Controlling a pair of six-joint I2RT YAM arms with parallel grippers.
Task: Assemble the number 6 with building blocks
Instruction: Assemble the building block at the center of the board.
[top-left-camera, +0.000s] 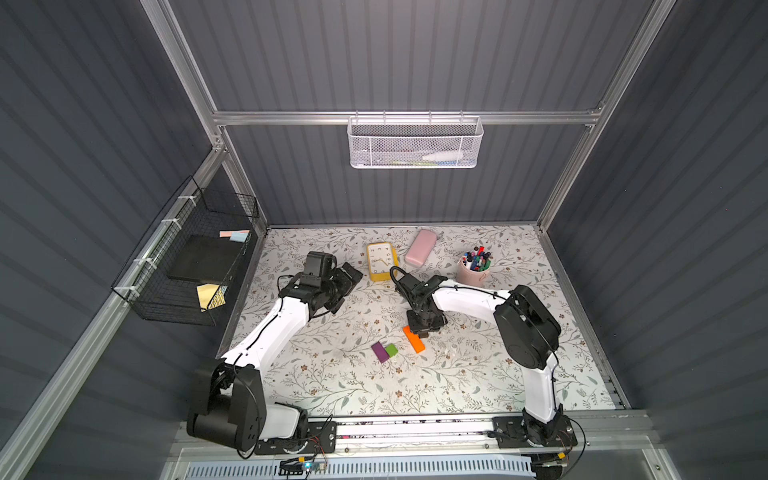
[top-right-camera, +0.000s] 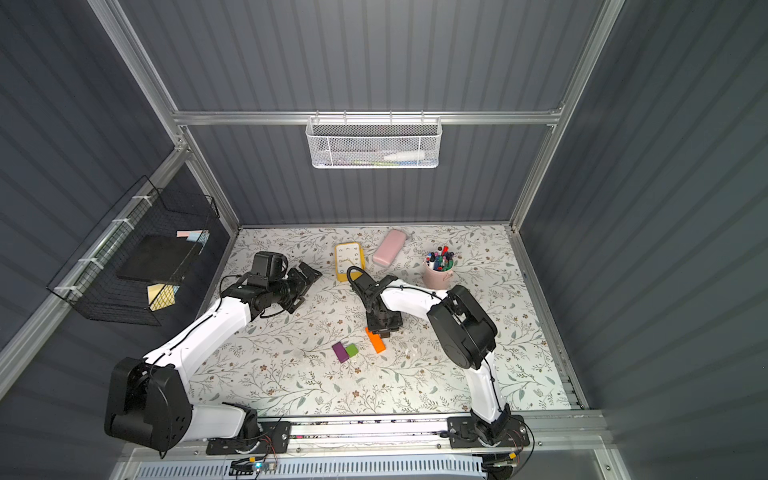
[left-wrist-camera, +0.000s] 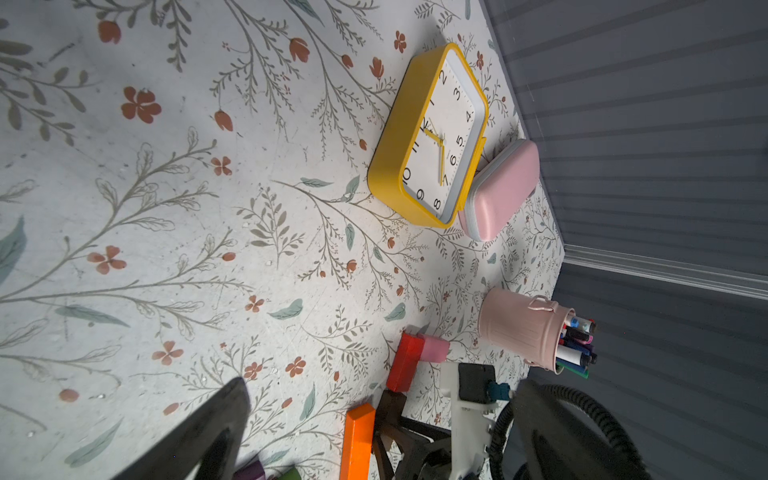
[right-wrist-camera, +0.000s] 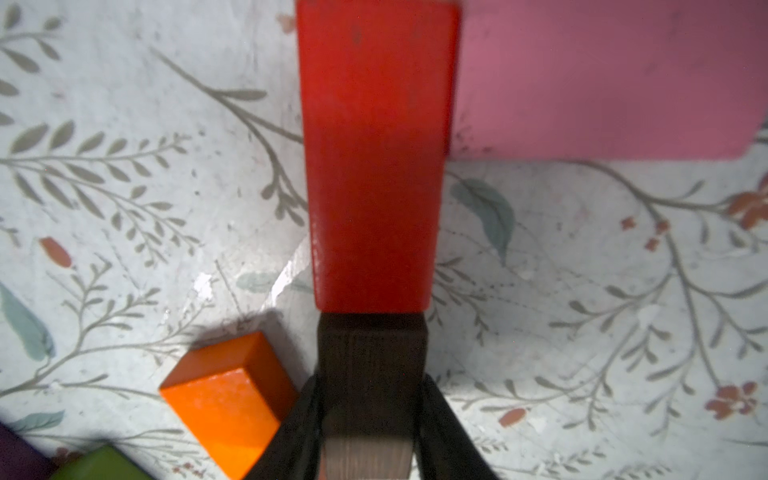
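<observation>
The right gripper (right-wrist-camera: 371, 399) is closed narrow on the dark brown block (right-wrist-camera: 372, 349), whose end meets the red block (right-wrist-camera: 374, 158); the pink block (right-wrist-camera: 602, 79) adjoins red's far end. Judged best: align brown with red, seat it flat, release gently, avoiding the orange block (right-wrist-camera: 228, 399) just beside

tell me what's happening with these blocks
The right gripper is shut on the dark brown block, holding it end to end with the red block, which has the pink block beside its far end. The orange block, purple block and green cube lie loose nearby. The left gripper hangs open, holding nothing.
</observation>
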